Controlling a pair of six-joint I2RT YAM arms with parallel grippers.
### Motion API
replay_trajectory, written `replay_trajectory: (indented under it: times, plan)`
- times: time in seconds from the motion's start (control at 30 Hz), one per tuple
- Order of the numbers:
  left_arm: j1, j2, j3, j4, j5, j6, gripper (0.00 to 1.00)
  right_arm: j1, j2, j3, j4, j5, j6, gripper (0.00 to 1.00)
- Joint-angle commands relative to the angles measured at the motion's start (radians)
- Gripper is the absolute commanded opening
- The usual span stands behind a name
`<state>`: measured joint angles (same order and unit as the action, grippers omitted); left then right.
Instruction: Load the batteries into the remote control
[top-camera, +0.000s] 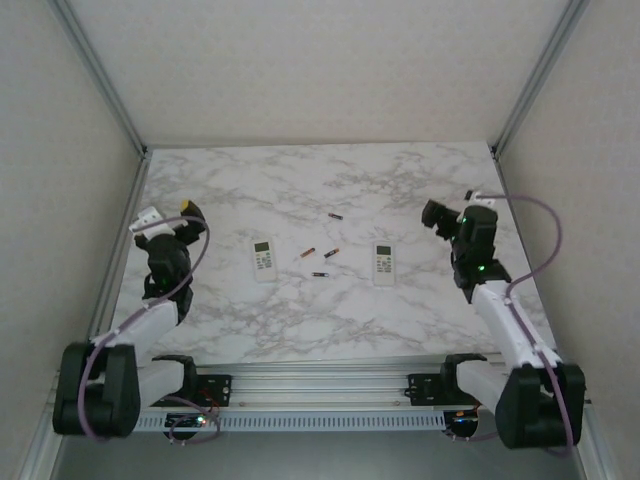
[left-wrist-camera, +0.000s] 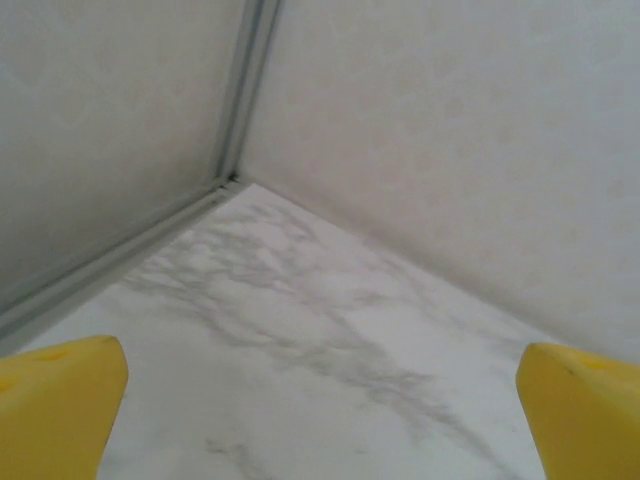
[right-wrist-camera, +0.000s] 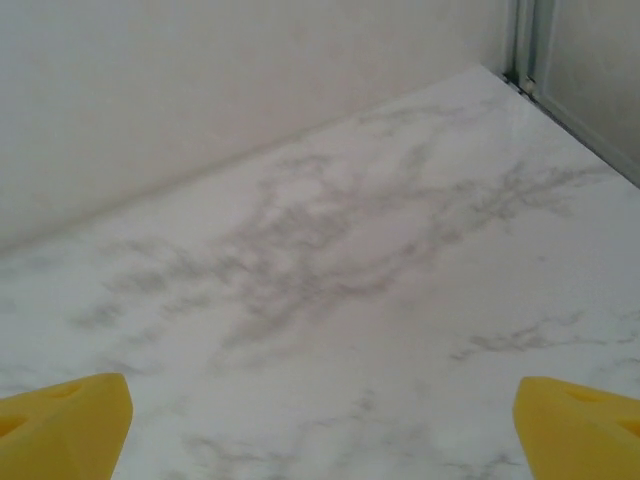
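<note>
Left fingers (left-wrist-camera: 60, 400) and right fingers (right-wrist-camera: 580, 420) spread wide, empty, over opposite table (top-camera: 300, 180) sides — four batteries (top-camera: 320, 274) lie loose between two remotes (top-camera: 263, 259).

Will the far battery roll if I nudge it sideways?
Likely: the far battery is a thin cylinder lying flat on the smooth table, so a sideways nudge probably rolls it. Being tiny, it is probably light and may skid when pinched.
</note>
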<state>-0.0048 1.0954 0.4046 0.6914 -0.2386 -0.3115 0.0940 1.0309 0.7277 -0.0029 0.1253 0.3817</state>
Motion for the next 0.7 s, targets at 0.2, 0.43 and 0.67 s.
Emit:
replay_trajectory:
  times: [0.2,0.43,0.67]
  plan:
    - [-0.285,0.23,0.566,-0.978,0.283,-0.216,1.0,0.489,0.095,0.324,-0.769,-0.167,0.35,0.99]
    - [-0.38,0.488,0.676,-1.156,0.279,-0.182,0.99,0.758,0.287,0.455,-0.844,-0.1,0.375,0.99]
    - [-0.383,0.646,0.649,-1.151,0.273,-0.157,0.96,0.815,0.353,0.472,-0.882,-0.003,0.404,0.99]
